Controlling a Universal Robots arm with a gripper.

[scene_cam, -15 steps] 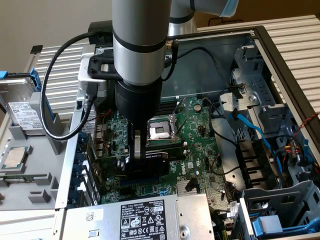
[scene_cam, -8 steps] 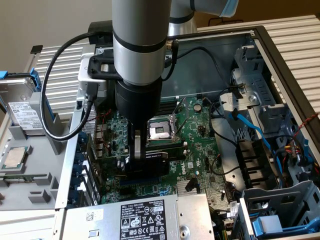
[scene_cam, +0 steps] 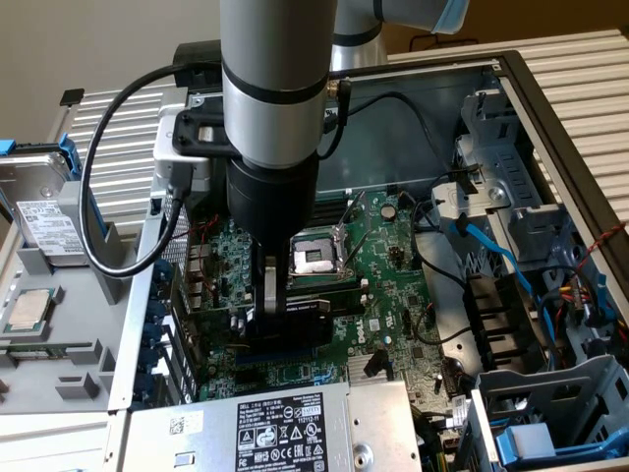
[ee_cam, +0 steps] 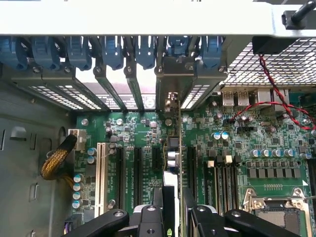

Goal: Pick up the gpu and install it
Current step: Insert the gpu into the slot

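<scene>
Open on its side, a computer case (scene_cam: 550, 108) exposes the large green motherboard (scene_cam: 383, 265) with its CPU socket (scene_cam: 316, 258), beside a power supply (scene_cam: 285, 433) and a hard drive (scene_cam: 44, 211) on ribbed trays. Down over the board, the arm's hand (scene_cam: 285, 310) is clenched on the gpu (scene_cam: 295, 320), gripping the card edge-up by its black shroud. From the wrist view the gpu (ee_cam: 172, 163) stands upright between the fingers (ee_cam: 148, 219), lined up along the expansion slots (ee_cam: 136, 170), its silver bracket at the rear slot covers with blue latches (ee_cam: 111, 49).
</scene>
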